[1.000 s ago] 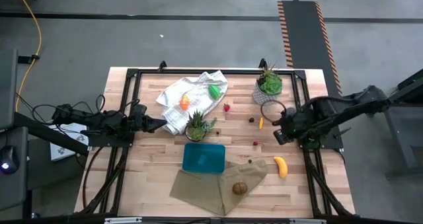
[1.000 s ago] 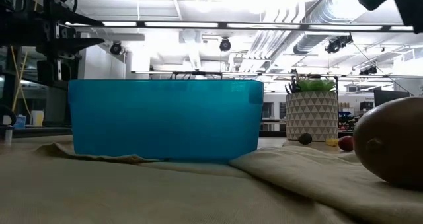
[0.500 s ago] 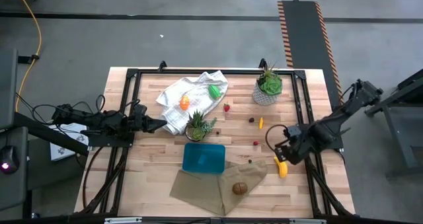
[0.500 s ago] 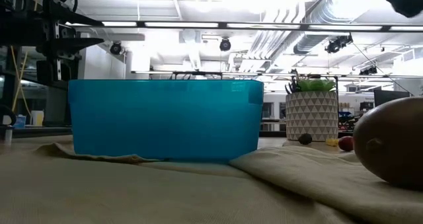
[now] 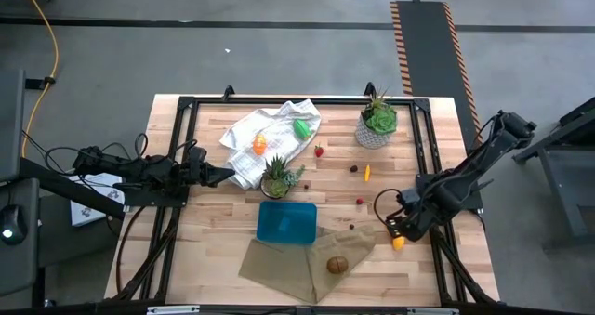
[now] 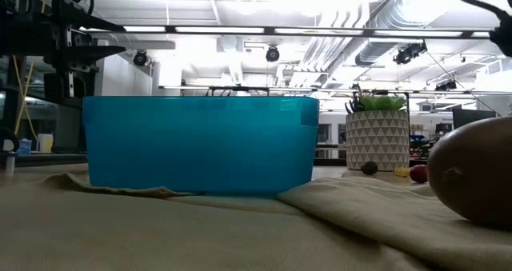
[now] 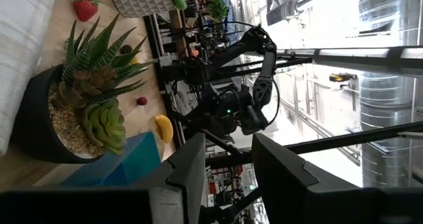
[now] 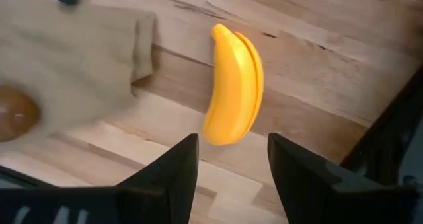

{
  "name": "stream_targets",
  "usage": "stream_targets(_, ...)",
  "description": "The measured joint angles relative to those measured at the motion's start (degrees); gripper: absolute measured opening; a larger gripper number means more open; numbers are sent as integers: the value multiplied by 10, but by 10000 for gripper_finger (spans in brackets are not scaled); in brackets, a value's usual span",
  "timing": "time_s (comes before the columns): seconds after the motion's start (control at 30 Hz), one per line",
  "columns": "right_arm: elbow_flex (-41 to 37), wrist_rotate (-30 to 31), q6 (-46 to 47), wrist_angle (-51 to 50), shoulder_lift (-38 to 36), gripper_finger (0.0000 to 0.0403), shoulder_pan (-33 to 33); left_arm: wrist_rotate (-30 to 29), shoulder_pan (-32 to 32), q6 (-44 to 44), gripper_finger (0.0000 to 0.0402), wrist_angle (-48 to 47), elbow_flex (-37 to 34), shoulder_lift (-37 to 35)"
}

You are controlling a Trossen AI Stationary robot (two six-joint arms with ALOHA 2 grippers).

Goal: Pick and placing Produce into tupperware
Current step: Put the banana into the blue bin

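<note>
Step in hand: pick approach. Right gripper [image 8: 228,161] hung over banana [image 8: 232,85], jaws apart, nothing held. Next: drop, clamp, carry to tupperware [image 5: 286,222]. Left gripper [image 5: 223,175] idle, jaws part open.

Bare wood around banana [image 8: 232,85]; tan cloth [image 8: 73,65] edge near; table frame rail [image 5: 429,180] close.
</note>
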Motion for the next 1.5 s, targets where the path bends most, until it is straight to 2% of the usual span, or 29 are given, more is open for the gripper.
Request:
stream_targets(0.53,-16,-10,-53,38,63,173,-36,0,0,31,115,0,0,0)
stream_targets(0.83,-15,-16,-83,51,66,174,-40,0,0,33,115,0,0,0)
stream_targets(1.03,-15,-16,-79,64,66,201,-45,0,0,32,115,0,0,0)
stream_targets(1.2,-15,-28,-66,35,80,231,-45,0,0,34,115,0,0,0)
stream_targets(1.5,-15,-31,-71,61,128,239,-45,4,0,34,115,0,0,0)
